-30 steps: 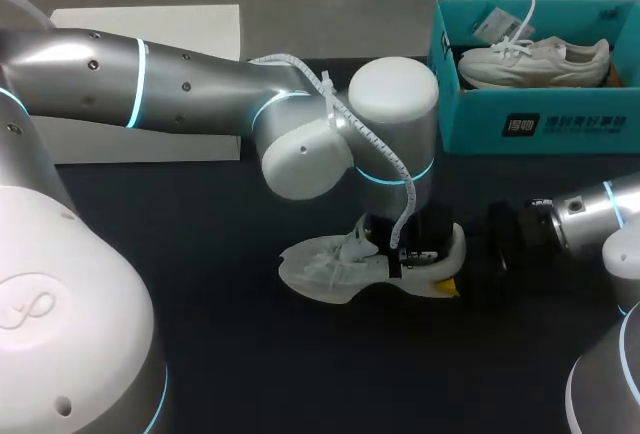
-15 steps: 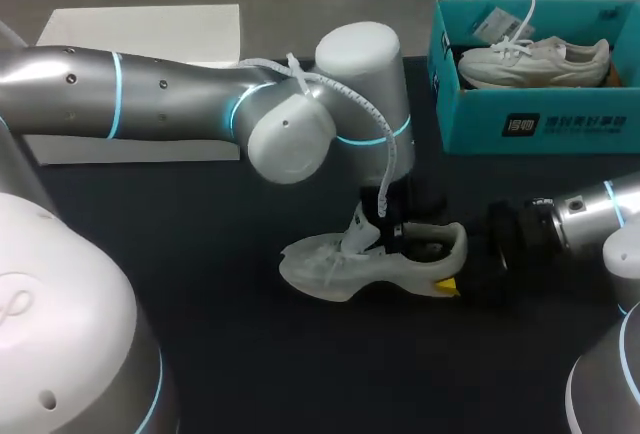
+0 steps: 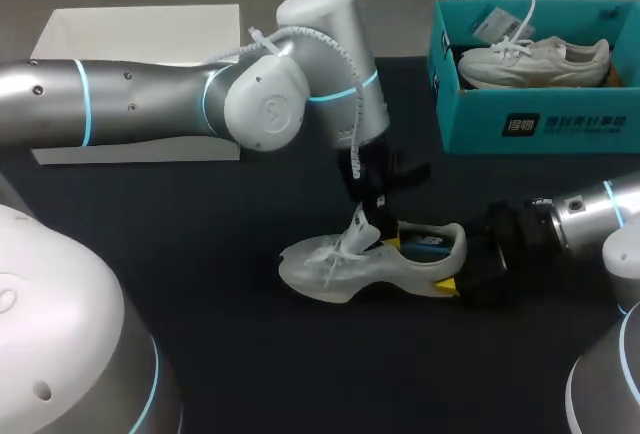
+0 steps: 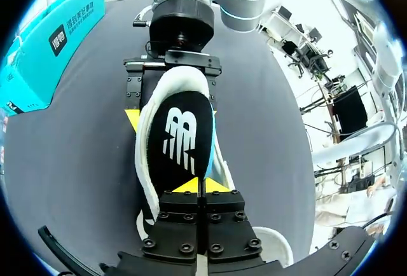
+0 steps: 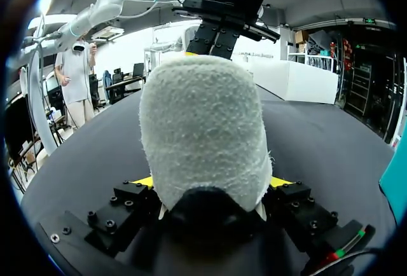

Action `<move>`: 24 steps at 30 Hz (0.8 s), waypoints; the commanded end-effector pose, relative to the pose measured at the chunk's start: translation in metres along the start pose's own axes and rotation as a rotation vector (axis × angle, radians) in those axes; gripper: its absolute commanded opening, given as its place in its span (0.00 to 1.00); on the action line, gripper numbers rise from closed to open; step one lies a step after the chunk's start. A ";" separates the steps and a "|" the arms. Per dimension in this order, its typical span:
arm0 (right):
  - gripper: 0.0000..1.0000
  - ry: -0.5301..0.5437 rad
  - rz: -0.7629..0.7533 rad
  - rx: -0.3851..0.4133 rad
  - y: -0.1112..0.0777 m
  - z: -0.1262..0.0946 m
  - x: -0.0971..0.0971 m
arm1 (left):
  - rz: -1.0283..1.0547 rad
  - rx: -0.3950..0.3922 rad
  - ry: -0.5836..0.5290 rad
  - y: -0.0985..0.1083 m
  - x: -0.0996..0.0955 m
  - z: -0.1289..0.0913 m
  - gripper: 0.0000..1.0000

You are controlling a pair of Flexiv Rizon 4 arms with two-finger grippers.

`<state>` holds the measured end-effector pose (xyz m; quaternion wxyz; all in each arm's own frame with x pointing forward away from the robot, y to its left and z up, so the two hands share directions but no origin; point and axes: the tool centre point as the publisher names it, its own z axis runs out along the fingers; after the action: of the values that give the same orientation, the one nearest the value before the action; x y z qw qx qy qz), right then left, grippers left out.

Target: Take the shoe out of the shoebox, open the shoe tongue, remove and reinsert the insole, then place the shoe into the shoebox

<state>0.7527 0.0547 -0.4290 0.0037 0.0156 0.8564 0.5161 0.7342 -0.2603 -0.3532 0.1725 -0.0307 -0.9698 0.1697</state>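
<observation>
shoe [image 3: 330, 269]: standing on its sole mid-tabletop, toward the right edge
left gripper [image 3: 371, 212]: we're pinching the insole [image 3: 357, 237], jaws closed right down on it, lifting it inside the shoe
right gripper [image 3: 458, 272]: we're clamping the heel from both sides, jaws spread to heel width, anchoring against that pull
insole [image 4: 181, 142]: showing, tilted up inside
shoebox [image 3: 540, 124]: sitting at the far right corner, holding a second shoe [image 3: 535, 62]

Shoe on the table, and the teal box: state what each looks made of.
Shoe: white textile upper, likely knit mesh; its heel shows a fuzzy, terry-like nap in the right wrist view. Teal box: matte, flat straight walls, probably printed cardboard.
</observation>
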 end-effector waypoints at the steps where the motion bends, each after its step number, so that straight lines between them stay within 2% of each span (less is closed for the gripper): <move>1: 0.00 -0.002 0.000 0.003 -0.002 0.002 0.000 | 0.004 0.025 0.042 0.005 -0.001 -0.010 0.00; 10: 0.00 -0.002 0.000 0.003 -0.002 0.002 0.000 | 0.045 0.073 0.219 -0.001 0.003 -0.018 0.00; 18: 0.00 -0.002 0.000 0.003 -0.002 0.002 0.000 | 0.069 0.065 0.272 -0.019 0.010 -0.004 0.00; 24: 0.00 -0.002 0.000 0.003 -0.002 0.002 0.000 | 0.055 0.090 0.276 -0.030 0.009 -0.001 0.00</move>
<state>0.7528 0.0545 -0.4293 0.0037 0.0158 0.8565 0.5160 0.7238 -0.2808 -0.3353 0.2976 -0.0730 -0.9279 0.2123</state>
